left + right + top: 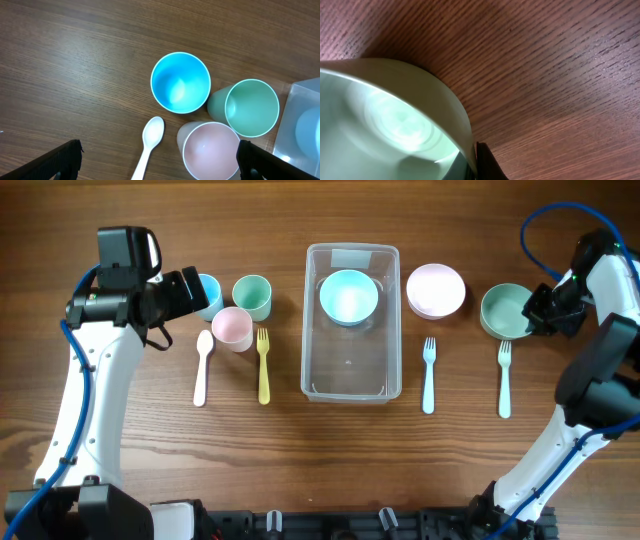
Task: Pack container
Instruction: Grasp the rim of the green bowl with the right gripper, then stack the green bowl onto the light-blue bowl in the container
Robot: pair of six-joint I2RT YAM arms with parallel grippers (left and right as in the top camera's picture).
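Left gripper (pixel 159 156) spread wide above cups (pixel 220 107), right gripper (pixel 538 312) at rim of green bowl (pixel 505 310), closure unclear

The table (pixel 200 470) was seen to be brown wood with a fine, open grain and a faint sheen. The container (pixel 352 396) was made of grey, glossy plastic. Bright highlights were shown on the smooth plastic of the green bowl (pixel 395 125). A smooth, satin plastic finish was noted on the blue cup (pixel 180 82), green cup (pixel 251 107), pink cup (pixel 210 150) and white spoon (pixel 150 140).
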